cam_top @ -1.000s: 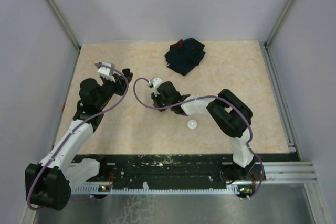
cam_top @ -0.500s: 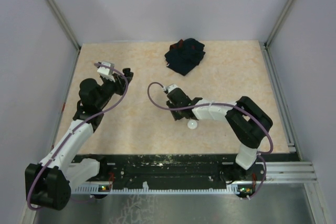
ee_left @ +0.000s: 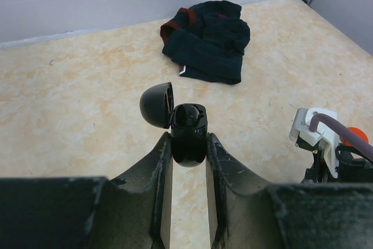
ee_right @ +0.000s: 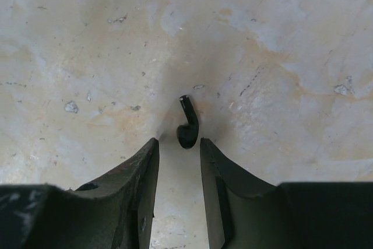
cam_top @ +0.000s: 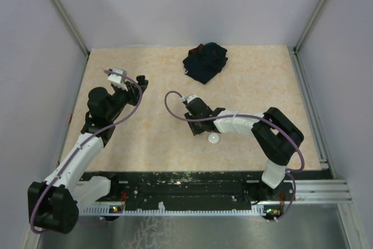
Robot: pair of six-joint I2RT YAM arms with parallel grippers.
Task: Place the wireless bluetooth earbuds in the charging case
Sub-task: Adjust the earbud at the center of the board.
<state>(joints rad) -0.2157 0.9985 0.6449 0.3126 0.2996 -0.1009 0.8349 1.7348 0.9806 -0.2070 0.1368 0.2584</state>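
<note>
My left tool (ee_left: 187, 139) is clamped on the black charging case (ee_left: 189, 122), whose lid is open. My right tool (ee_right: 178, 146) stands slightly parted, low over the surface (ee_right: 280, 39). A black earbud (ee_right: 187, 126) lies at its tips, seemingly untouched.

Black-and-white jointed arms (cam_top: 81, 151), looping purple cables (cam_top: 166, 102), dark grey tool fingers (ee_left: 156, 170)

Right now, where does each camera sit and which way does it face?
Top: above and behind, looking down on the table; both arms show.
Left wrist: looks forward past the left claw, shut on the open black case.
Right wrist: looks down past the open right claw at a black earbud.
Shared: top and left wrist both see the dark cloth.
</note>
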